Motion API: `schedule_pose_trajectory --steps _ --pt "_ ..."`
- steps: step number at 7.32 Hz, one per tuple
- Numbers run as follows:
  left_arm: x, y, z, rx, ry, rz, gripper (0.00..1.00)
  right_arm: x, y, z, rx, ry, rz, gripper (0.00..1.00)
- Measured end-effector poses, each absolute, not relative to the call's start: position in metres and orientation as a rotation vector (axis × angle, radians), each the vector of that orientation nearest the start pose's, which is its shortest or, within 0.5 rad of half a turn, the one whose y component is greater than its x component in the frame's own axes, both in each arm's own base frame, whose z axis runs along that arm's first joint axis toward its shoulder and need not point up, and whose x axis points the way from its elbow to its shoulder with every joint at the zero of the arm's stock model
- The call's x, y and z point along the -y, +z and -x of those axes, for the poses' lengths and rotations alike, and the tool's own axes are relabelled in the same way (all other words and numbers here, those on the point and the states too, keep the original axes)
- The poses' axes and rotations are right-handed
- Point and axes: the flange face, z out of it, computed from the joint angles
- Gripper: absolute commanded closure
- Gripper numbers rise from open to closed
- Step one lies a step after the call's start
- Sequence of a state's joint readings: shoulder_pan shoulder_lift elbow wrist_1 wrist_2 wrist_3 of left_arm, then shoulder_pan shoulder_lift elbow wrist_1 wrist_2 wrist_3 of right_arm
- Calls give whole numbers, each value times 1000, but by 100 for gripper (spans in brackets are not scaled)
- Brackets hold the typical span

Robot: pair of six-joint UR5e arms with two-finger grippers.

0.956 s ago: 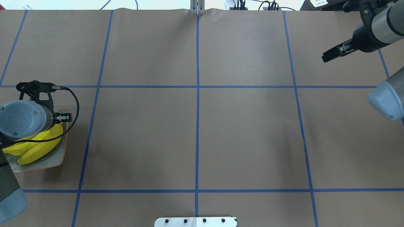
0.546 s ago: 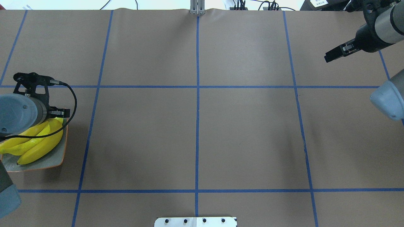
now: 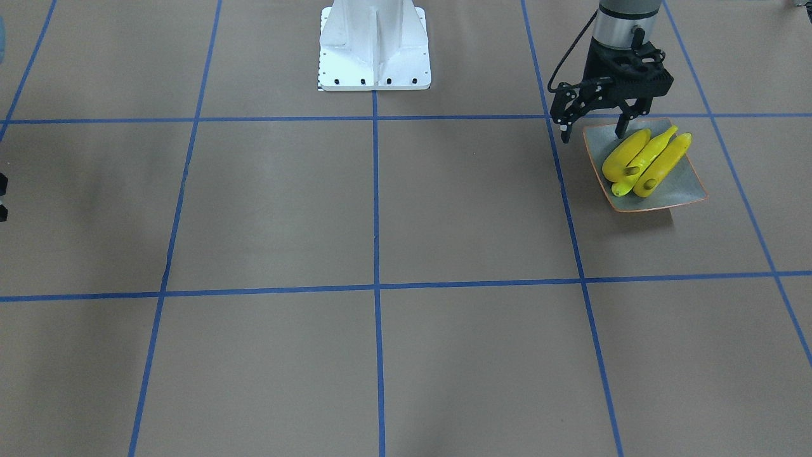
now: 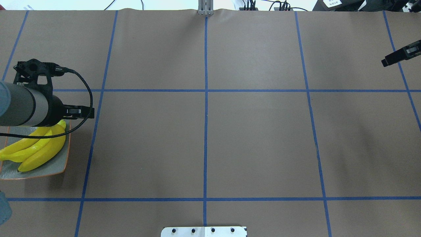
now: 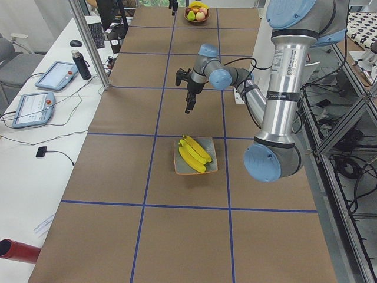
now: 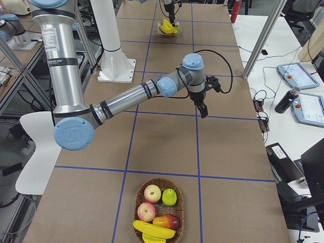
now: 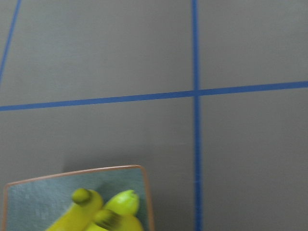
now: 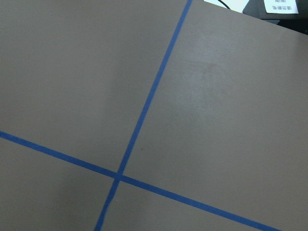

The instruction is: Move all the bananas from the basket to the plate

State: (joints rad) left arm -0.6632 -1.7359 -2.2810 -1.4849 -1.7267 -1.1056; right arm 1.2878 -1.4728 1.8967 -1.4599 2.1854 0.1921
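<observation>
Three yellow bananas (image 4: 39,151) lie side by side on the grey-green plate (image 4: 56,166) with the orange rim, at the table's left end; they also show in the front view (image 3: 641,162). A fourth banana (image 6: 152,229) lies in the wicker basket (image 6: 139,200) at the table's right end. My left gripper (image 4: 88,113) hangs empty above the plate's far edge (image 3: 620,133); its fingers are wide open. My right gripper (image 4: 388,61) is empty over bare table, well short of the basket (image 6: 202,110); it is wide open too.
The basket also holds two red apples (image 6: 152,193), a green apple (image 6: 169,196) and a mango (image 6: 167,221). The robot's white base (image 3: 374,47) stands at mid-table. Blue tape lines (image 4: 205,131) cross the brown table cover.
My left gripper has risen off the bananas' tips and shifted right, away from the plate. My right arm has swung right, almost out of the overhead view.
</observation>
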Motion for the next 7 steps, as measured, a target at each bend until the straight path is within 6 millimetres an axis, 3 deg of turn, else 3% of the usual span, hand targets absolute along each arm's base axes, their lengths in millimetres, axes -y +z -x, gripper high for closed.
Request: schedule_pose_trajectory --steps 1,2,5,7 --pt "376 261 -296 -790 -119 -292 0 515 476 38 704 -294 -354 0" --pt "376 253 -299 -810 -115 -290 0 500 522 2 687 -350 -341 0" --pt "375 246 -302 -826 -117 -288 0 459 675 -102 737 -394 -272 0" --pt "376 242 -304 -834 -124 -288 0 431 757 -143 761 -370 -265 0"
